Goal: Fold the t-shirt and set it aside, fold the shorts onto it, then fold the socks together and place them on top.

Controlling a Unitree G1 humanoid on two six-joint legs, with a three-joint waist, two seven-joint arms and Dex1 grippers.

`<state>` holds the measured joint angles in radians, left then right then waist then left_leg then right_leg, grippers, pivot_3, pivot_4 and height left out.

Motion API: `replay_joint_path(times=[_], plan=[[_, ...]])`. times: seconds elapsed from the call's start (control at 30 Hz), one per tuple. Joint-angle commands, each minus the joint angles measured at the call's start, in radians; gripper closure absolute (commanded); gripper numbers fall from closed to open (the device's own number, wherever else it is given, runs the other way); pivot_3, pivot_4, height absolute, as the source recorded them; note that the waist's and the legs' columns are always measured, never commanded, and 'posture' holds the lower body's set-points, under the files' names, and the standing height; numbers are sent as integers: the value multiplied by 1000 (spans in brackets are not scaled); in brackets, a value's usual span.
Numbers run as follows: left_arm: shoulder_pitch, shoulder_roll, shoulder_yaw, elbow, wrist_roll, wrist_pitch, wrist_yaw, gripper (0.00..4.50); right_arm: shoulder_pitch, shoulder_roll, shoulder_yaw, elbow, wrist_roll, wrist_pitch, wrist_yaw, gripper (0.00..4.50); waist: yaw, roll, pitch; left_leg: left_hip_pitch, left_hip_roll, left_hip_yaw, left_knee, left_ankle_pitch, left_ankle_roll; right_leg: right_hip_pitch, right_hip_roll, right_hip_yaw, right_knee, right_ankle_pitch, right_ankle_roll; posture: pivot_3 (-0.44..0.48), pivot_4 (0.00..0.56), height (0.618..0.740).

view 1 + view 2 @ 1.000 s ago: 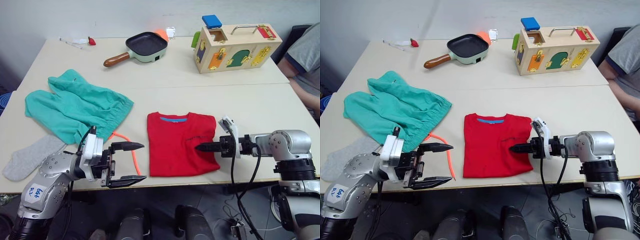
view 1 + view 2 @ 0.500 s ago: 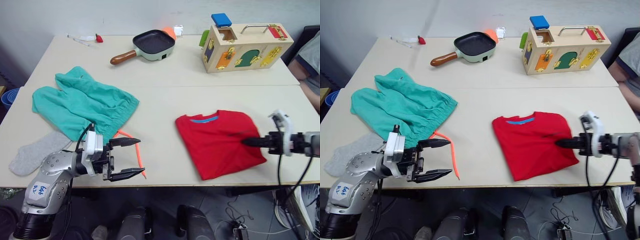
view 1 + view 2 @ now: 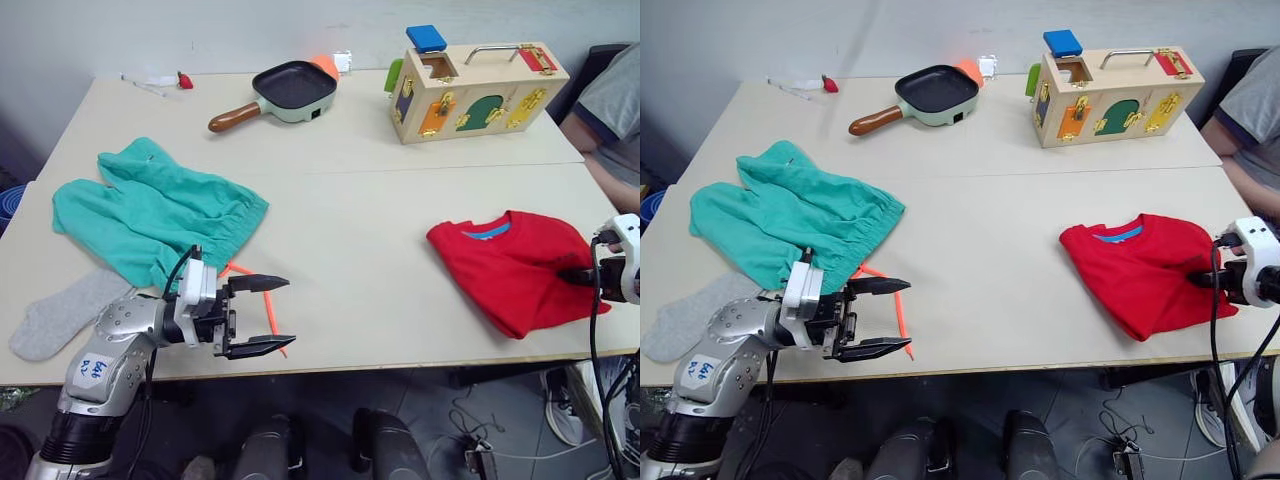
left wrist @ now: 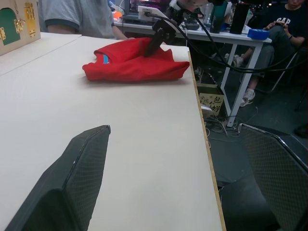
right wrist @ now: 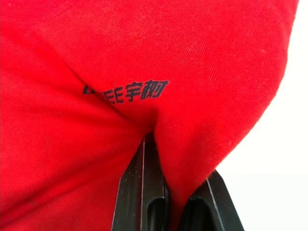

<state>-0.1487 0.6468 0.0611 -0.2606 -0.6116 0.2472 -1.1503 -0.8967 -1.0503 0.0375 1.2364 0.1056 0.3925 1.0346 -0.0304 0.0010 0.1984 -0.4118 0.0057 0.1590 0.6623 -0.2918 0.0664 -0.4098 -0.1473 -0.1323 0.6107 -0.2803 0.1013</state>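
Note:
The folded red t-shirt (image 3: 510, 272) lies near the table's right edge, its blue neck band facing the far side. My right gripper (image 3: 578, 278) is shut on the t-shirt's right side, and red cloth (image 5: 144, 72) bunches over its fingers (image 5: 143, 192). The teal shorts (image 3: 150, 215) lie spread at the left, with the orange drawstring (image 3: 268, 308) trailing toward the front edge. A grey sock (image 3: 52, 318) lies at the front left. My left gripper (image 3: 268, 315) hangs open beside the drawstring, holding nothing.
A frying pan (image 3: 290, 90) and a wooden latch box (image 3: 475, 88) with a blue block (image 3: 425, 38) on it stand at the back. A person's arm (image 3: 610, 110) shows past the right edge. Bare table (image 3: 350, 230) lies between shorts and t-shirt.
My right gripper has dragged the t-shirt from the table's front middle over to the right edge, turning it a little. The left gripper has stayed open by the drawstring. The camera has shifted.

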Motion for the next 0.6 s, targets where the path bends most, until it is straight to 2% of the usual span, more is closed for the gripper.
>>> replay_joint_path(times=[0.03,0.17,0.27,0.4,0.6], plan=[[-7,21,31,-2,1,-12,-9,0,-38,-6,-34,33,-18,4,14,4459,0,0,0,0,0,0,0,0,-1,0,0,0,0,0,0,0,150,740],[-13,27,41,13,3,-18,-9,0,-64,8,-39,25,-17,72,127,4459,0,0,0,0,0,0,0,-1,-2,0,0,0,0,0,0,0,150,740],[-19,26,41,21,4,-22,-8,0,-87,13,-61,21,-10,134,146,4459,-2,1,0,0,1,0,0,-1,-2,0,0,0,0,0,0,0,150,740],[-25,26,37,29,6,-27,-12,0,-82,-13,-28,5,-61,178,202,3497,-1,1,0,0,1,0,0,-1,-2,0,0,0,1,0,-1,0,150,740],[-27,52,59,44,6,-26,-28,0,-35,-122,-4,-9,-141,57,192,1439,6,2,1,0,0,-1,0,-1,-2,-1,-2,0,1,0,-1,0,150,740]])
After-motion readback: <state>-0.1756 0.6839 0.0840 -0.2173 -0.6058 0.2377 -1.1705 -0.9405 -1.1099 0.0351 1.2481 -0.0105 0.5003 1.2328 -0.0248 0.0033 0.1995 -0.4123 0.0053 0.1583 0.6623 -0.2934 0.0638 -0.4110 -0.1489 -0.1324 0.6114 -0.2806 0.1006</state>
